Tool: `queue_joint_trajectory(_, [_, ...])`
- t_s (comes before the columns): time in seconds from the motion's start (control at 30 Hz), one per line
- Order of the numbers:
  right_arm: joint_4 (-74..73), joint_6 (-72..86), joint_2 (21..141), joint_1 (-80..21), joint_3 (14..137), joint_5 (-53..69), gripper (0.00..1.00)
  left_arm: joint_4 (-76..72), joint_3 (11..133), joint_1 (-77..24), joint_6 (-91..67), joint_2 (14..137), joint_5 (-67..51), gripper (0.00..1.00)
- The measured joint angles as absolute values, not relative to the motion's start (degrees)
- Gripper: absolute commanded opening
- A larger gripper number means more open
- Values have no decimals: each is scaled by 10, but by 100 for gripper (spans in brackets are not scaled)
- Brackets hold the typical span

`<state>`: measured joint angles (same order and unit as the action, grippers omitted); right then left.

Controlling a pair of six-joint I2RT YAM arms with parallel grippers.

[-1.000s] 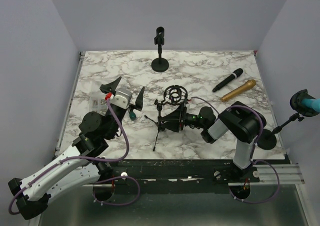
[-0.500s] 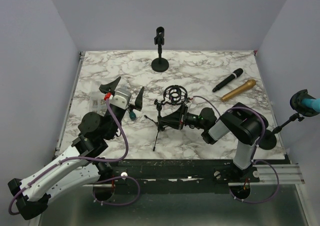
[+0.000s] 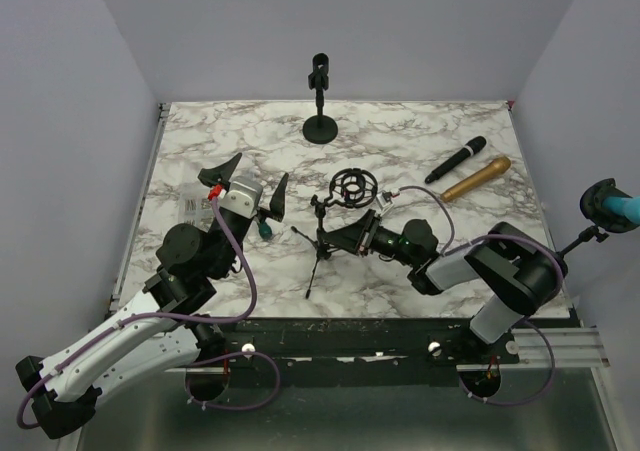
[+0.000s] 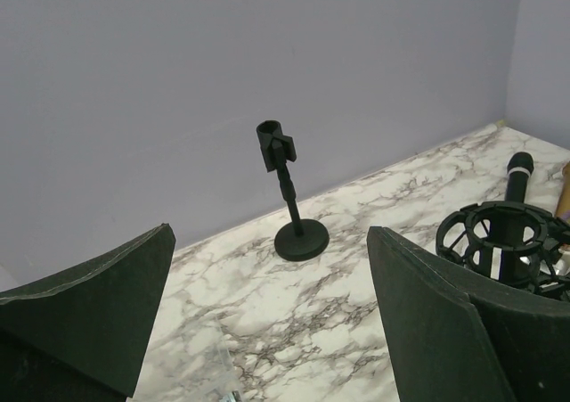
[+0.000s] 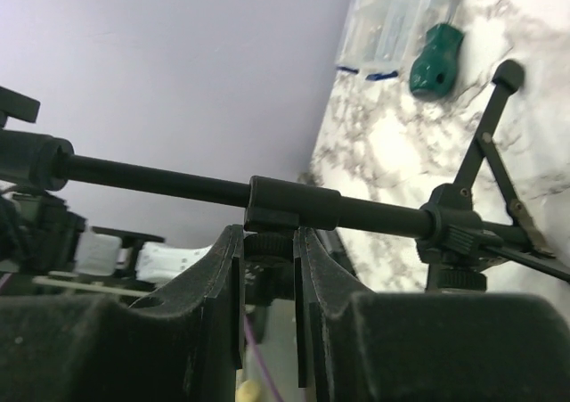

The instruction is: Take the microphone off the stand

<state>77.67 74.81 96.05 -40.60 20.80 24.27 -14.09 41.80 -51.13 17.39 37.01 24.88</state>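
Plainly the right pincer [image 5: 267, 238] is clamped: its 2 fingers pinch a small knob just under the collar [image 5: 294, 204] on the rod [image 5: 160, 186] of the tripod stand [image 3: 322, 243], which sits about mid-surface [image 3: 240, 131]. That rod's long axis runs straight across the fingers, not along them. The stand's ring-shaped shock mount [image 3: 352, 185] lies just beyond the pincer, toward the rear and a little to the right of its fingertips. Any microphone on this stand would sit in that ring. From above the ring looks bare, while the left wrist view shows a dark barrel through it, so I cannot tell whether that barrel is seated there or is the black microphone [image 3: 456, 159] lying farther back. That one rests flat on the marble beside a gold microphone [image 3: 478, 179], both well right of the stand. A teal-headed microphone [image 3: 608, 201] perches on another stand past the right edge. The left pincer [image 4: 267, 233] hangs with its fingers wide apart, holding nothing, near the ring on its left. My guess is the right arm steadies the stand, so the lift would fall to the left.
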Motion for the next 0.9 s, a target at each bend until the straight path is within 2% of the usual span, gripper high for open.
queue_joint_trajectory(0.2, [693, 642, 900, -440, 209, 161, 1, -141, 418, -511, 174, 370, 249, 93])
queue_joint_trajectory(0.63, [665, 484, 888, -514, 230, 6, 1, -141, 418, -511, 176, 370, 249, 93])
queue_joint_trajectory(0.9, [585, 375, 855, -550, 256, -74, 1, -141, 418, -511, 176, 370, 249, 93])
